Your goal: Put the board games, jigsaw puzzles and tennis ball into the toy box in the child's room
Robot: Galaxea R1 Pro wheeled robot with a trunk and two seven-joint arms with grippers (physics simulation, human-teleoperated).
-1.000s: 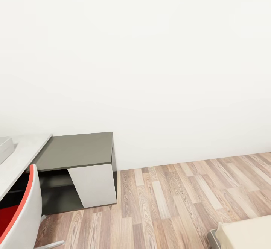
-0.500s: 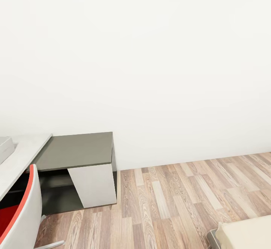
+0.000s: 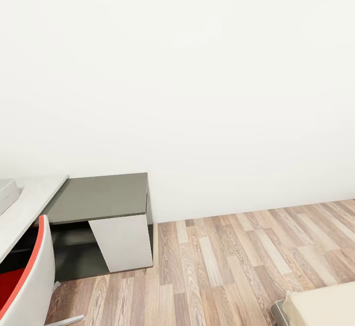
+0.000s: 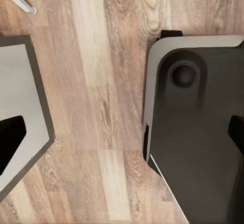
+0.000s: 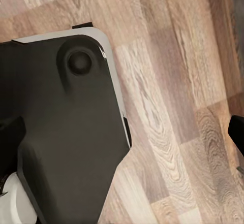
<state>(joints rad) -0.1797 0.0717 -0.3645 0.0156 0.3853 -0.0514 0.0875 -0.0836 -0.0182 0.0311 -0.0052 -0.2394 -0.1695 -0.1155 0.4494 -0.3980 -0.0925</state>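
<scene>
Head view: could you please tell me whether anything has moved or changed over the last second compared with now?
Nothing has visibly changed. The L-shaped desk with its light grey top and lower dark grey section, the red-and-white chair, the wood-plank floor and the corner of the cream-mattressed bed all sit in the same places, so the camera has not shifted either. No toy has been picked up or set down.

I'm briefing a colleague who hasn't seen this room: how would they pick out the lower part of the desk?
Start at the white wall above the wood-plank floor. Against it at the left stands the desk, its light grey top joined to a lower section. That section alone has a dark grey top and a slanted white panel beneath.
</scene>
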